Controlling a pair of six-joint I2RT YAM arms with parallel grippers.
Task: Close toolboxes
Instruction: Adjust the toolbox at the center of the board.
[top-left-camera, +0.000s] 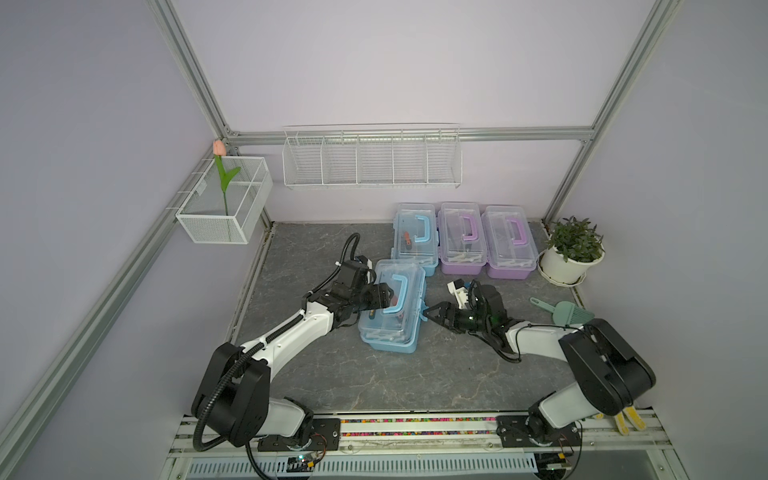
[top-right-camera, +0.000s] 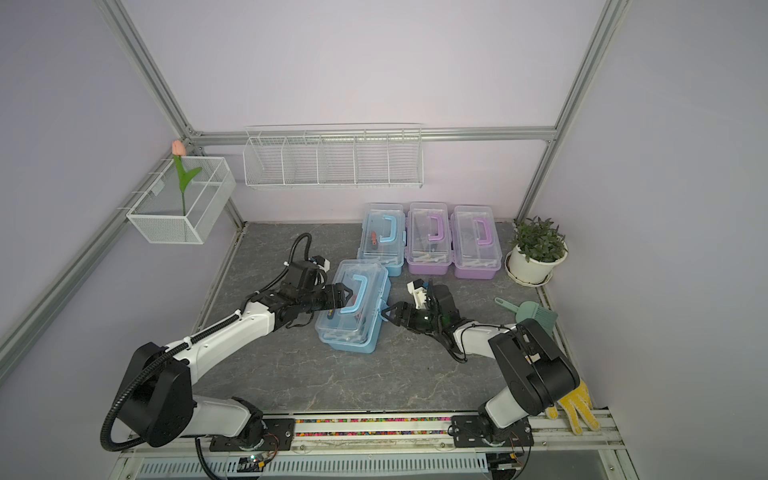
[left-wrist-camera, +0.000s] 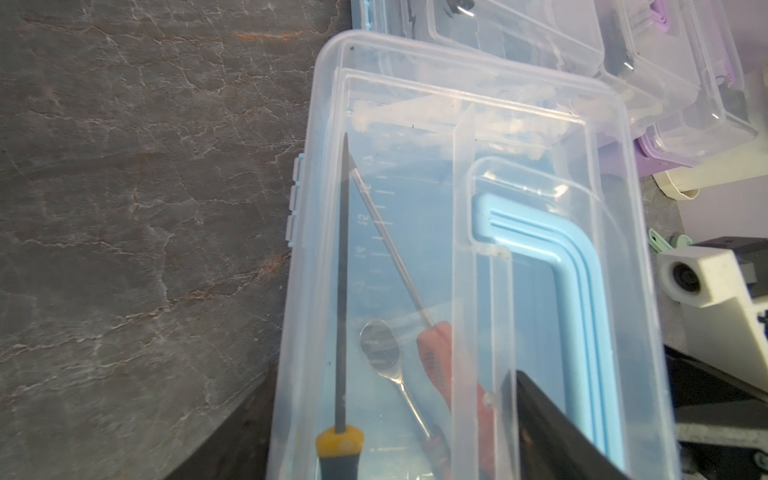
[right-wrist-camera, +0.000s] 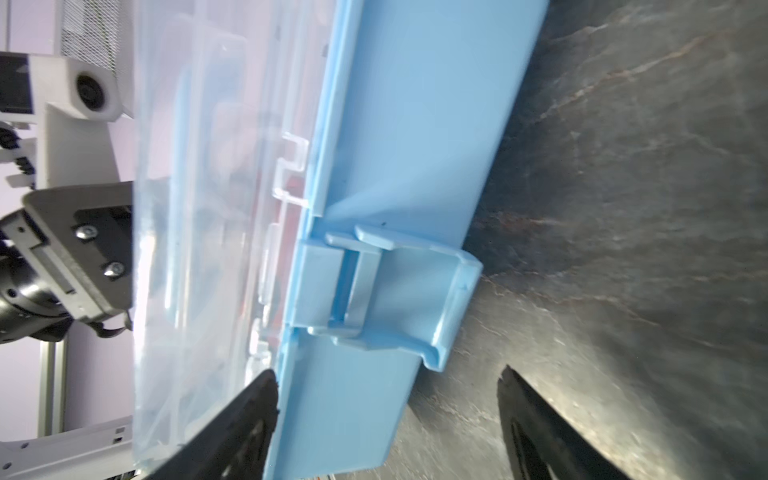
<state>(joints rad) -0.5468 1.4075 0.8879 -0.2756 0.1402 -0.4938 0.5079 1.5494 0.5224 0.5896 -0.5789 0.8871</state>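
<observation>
Near light-blue toolbox (top-left-camera: 390, 307), mid-way across the table (top-left-camera: 415, 374), long axis running away from the robot: its side latch (right-wrist-camera: 386, 291), seemingly unfastened, lies straight ahead of the released right hand (right-wrist-camera: 385, 374); left hand (top-left-camera: 383, 296), gripping the box, sits atop the lid (left-wrist-camera: 415, 104).

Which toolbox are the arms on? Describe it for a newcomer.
On the marble-look tabletop, three toolboxes line the back wall by the potted plant. It is the light blue toolbox alone in front of that row, skewed, between left gripper and right gripper; the other blue one stands in the row.
</observation>
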